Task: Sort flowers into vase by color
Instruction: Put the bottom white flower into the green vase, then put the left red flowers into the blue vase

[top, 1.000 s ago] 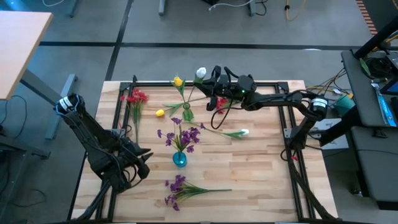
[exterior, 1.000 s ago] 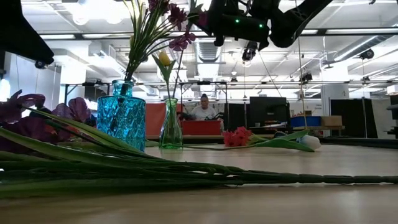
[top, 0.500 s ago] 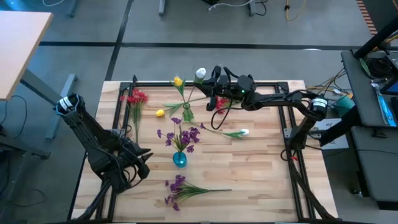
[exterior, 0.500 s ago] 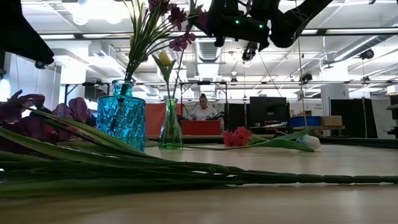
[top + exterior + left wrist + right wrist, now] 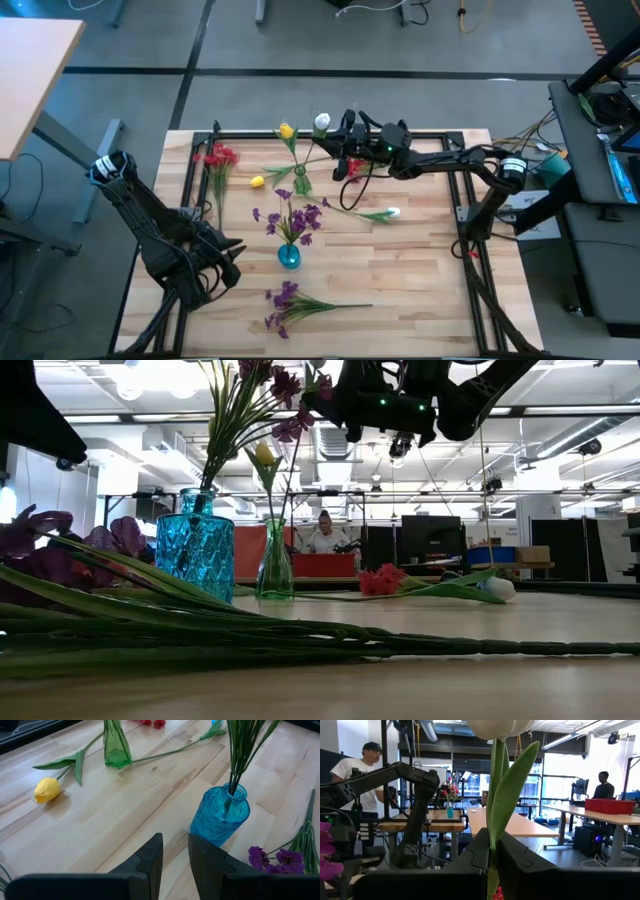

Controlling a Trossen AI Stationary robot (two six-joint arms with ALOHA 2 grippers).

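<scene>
My right gripper (image 5: 340, 142) hovers high over the table's far middle, shut on a white-budded flower (image 5: 322, 122); the bud (image 5: 500, 727) fills the top of the right wrist view. A green vase (image 5: 301, 184) holds a yellow flower (image 5: 287, 131). A blue vase (image 5: 288, 256) holds purple flowers (image 5: 296, 216). Flat on the wood lie a red flower (image 5: 218, 157), a yellow bud (image 5: 257, 181), a white flower (image 5: 385, 213), a red flower (image 5: 355, 165) and a purple flower (image 5: 290, 303). My left gripper (image 5: 175, 851) waits narrowly open near the blue vase (image 5: 220, 817). My right gripper pinches the white flower's green stem (image 5: 493, 836) between its two fingers, below the bud and beside a long leaf (image 5: 512, 790). The flower is lifted clear of the table, its bud standing out beyond the fingertips. The stem's lower end runs on down below the fingers.
A black frame (image 5: 455, 132) runs around the tabletop. Free wood lies at the near right of the table (image 5: 420, 290). People and other workbenches show in the room beyond (image 5: 355, 765).
My right gripper has kept its hold and shifted only slightly, bringing the white bud a little toward the green vase. Everything else lies as before.
</scene>
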